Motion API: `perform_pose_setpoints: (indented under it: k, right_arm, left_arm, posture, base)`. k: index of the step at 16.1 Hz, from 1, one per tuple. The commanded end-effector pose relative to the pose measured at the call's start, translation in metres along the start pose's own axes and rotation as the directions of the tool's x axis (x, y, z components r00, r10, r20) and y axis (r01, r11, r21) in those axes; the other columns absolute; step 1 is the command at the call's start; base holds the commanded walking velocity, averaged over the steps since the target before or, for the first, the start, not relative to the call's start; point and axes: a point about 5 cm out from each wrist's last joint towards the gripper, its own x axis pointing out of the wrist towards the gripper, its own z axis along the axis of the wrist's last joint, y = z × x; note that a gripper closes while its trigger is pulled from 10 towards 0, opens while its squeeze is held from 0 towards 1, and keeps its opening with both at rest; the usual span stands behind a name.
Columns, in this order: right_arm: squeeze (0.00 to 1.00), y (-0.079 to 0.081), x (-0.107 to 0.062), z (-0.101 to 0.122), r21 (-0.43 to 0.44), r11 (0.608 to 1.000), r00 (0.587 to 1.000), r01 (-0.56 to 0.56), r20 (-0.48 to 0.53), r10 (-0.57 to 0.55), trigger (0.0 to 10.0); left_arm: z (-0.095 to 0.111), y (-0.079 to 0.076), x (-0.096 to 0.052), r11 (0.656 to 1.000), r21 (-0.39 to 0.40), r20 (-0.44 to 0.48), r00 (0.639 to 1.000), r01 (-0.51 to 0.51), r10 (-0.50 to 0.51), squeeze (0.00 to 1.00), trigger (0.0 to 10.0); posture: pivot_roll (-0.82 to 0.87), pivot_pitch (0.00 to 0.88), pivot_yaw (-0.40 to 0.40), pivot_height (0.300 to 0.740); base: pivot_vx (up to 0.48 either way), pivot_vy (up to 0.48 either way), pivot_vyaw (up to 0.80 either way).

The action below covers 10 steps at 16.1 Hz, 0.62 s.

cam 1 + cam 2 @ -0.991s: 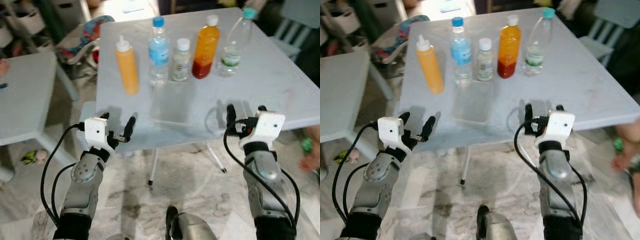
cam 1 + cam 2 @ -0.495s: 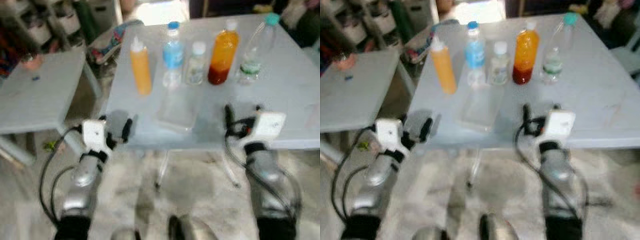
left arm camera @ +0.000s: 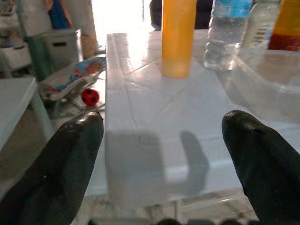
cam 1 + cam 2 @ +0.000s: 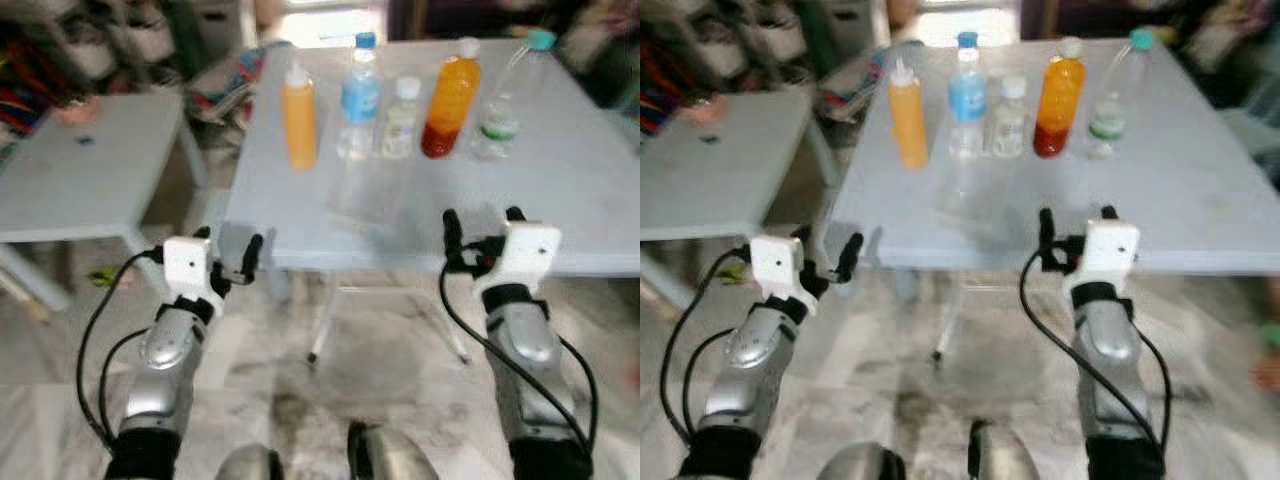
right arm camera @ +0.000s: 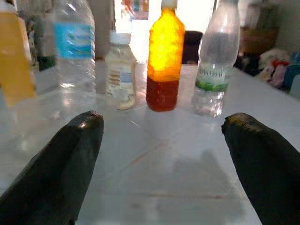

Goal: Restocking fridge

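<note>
Five bottles stand in a row at the back of the grey table (image 4: 590,200): a yellow squeeze bottle (image 4: 299,120), a blue-labelled water bottle (image 4: 360,95), a small white-capped bottle (image 4: 402,118), an orange juice bottle (image 4: 448,98) and a clear teal-capped bottle (image 4: 505,95). A clear plastic tray (image 4: 368,195) lies in front of them. My left gripper (image 4: 228,252) is open and empty at the table's front left corner. Just over the front edge, my right gripper (image 4: 481,218) is also open and empty. The right wrist view looks across the tabletop at the juice bottle (image 5: 164,56).
A second, lower grey table (image 4: 90,170) stands to the left with a small pink thing (image 4: 78,108) on it. A colourful item (image 4: 225,85) and shelves lie beyond the gap between the tables. Thin table legs (image 4: 325,320) stand on the marble floor below.
The whole picture has shifted: the camera has backed away and turned, so the table sits farther off. Both grippers, earlier over its front edge, are still over it and open.
</note>
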Motion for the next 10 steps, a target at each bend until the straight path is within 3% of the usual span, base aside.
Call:
perform_pose_setpoints:
  k: [1,10]
  right_arm:
    - [0.0,0.0019,0.0034,0.005,-0.004,1.0,1.0,-0.005,0.022,0.005,10.0]
    - [0.0,-0.0058,0.0032,0.0036,-0.033,0.998,0.998,0.062,0.019,-0.061,10.0]
  left_arm:
    - [0.0008,0.0033,-0.0005,1.0,0.006,0.005,1.0,-0.019,0.019,0.0,10.0]
    - [-0.0028,0.004,-0.005,1.0,0.02,-0.009,1.0,-0.013,0.013,0.0,10.0]
  posture:
    - [-0.04,0.067,0.024,0.74]
    - [-0.04,0.064,0.032,0.74]
  base:
    - [0.0,0.0,0.0]
    - [0.0,0.0,0.0]
